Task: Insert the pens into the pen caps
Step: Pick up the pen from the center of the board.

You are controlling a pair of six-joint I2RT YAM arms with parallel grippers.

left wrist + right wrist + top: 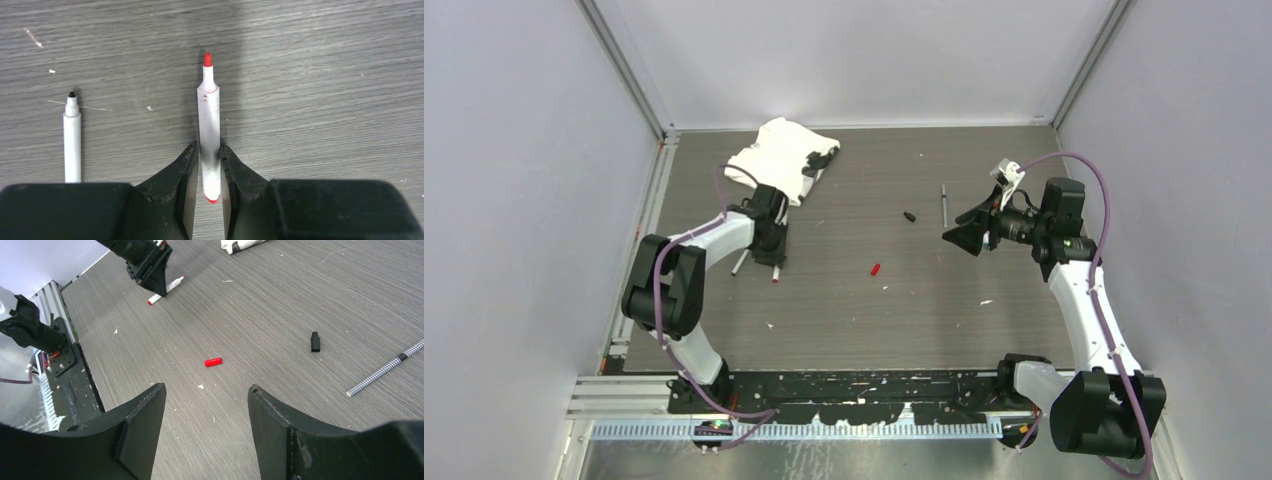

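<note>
A white pen with a red tip [209, 110] lies on the wood-grain table, its rear end between the fingers of my left gripper [208, 150], which is shut on its barrel. From above, this gripper [774, 255] points down at the table's left side. A second white pen with a black tip [72, 140] lies parallel to the left, untouched. A red cap [875, 269] and a black cap [910, 216] lie apart mid-table. A slim dark pen [944, 206] rests further back. My right gripper [964, 238] hovers open and empty, with the red cap [213, 362] ahead of it.
A crumpled white cloth [779, 155] lies at the back left, just behind the left arm. Small white flecks are scattered over the table. Grey walls close in the left, right and back sides. The black base rail [864, 385] runs along the near edge.
</note>
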